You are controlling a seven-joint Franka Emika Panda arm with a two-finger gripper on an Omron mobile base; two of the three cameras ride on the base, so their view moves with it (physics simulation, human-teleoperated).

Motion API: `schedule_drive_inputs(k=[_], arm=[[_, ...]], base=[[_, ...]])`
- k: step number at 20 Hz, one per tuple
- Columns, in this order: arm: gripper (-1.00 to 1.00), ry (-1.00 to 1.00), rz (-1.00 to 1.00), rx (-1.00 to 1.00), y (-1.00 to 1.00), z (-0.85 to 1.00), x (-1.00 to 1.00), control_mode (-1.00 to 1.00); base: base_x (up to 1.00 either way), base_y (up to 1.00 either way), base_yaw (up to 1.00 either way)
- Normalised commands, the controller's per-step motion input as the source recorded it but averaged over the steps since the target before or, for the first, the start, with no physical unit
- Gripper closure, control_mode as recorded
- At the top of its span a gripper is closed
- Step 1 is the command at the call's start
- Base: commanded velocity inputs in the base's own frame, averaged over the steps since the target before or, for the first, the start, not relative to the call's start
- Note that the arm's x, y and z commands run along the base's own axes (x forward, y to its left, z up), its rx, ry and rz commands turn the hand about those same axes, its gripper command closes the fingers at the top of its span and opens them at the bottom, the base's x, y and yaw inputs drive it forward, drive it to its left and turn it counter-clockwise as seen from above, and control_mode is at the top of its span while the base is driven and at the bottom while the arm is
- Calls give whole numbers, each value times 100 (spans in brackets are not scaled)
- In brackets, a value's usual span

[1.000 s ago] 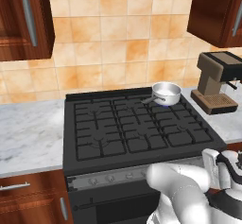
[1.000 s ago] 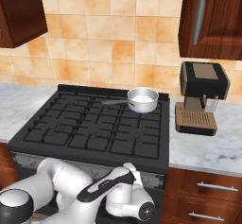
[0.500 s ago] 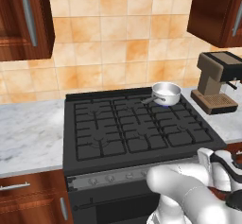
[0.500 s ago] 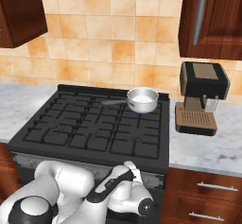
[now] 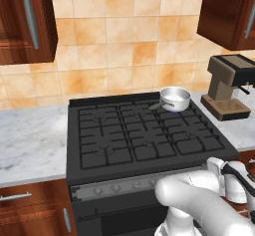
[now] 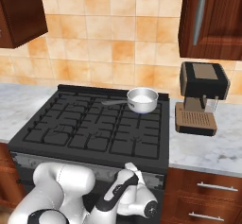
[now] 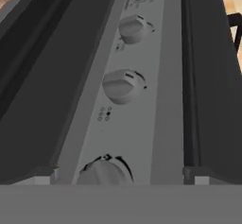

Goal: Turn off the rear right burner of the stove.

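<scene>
On the marble counter [image 5: 30, 145] at far left nothing crowds the stove [image 5: 94, 173], whose six grated burners spread toward the wall. Along its grey front strip [image 7: 142, 100] a row of round knobs runs away from the hand camera; the nearest knob [image 7: 105, 172] sits right at the bottom edge, the next knob [image 7: 120, 86] just beyond it, with two more farther up the strip. The hand appears to be pressed low against the stove's front right end, aimed along the strip, so the knobs lie straight ahead in a line. Its fingertips are visible at the bottom left and right, wide apart, so it is open. The rear right burner [image 6: 142, 110] lies at the back right of the cooktop, under a small steel saucepan [image 6: 142, 99] with a faint blue glow at its base. Farther right stands a coffee machine [image 6: 201, 98]. Nothing seems to block the strip; which knob governs that burner cannot be read here.
</scene>
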Motion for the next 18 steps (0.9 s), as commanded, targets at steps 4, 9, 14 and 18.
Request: schedule_drive_inputs(k=[4,9,14,18], arm=[[-100,-5,0,1,-11,-26,3,-100],[-100,-8,0,0,0,-31,2,-100],[-100,-10,0,0,0,-30,-1,-100],[-100,-10,-2,0,-6,-34,-15,-100]], base=[[0,0,0],[0,0,0],[0,0,0],[0,0,0]])
